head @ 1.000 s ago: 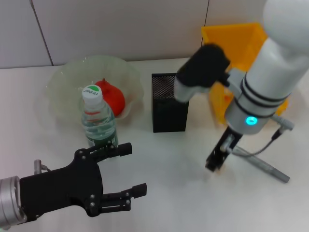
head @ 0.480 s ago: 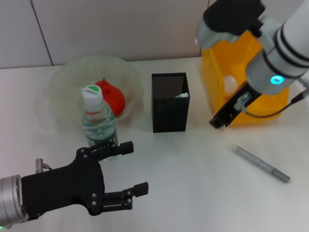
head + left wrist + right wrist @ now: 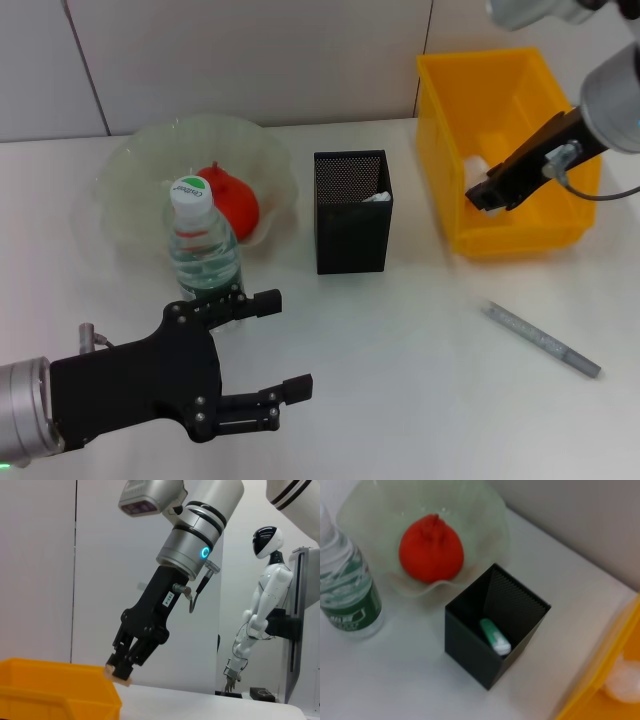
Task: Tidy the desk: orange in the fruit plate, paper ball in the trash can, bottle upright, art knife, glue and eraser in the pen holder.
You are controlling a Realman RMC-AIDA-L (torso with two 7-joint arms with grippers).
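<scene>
Since the earlier frames the right end effector has risen from the desk and now hangs above the trash can, closed on the eraser. The left end effector is held well above the desk with fingers spread open, near the upright bottle. The orange lies in the fruit plate. A green and white object stands inside the pen holder. A grey tool lies on the desk.
</scene>
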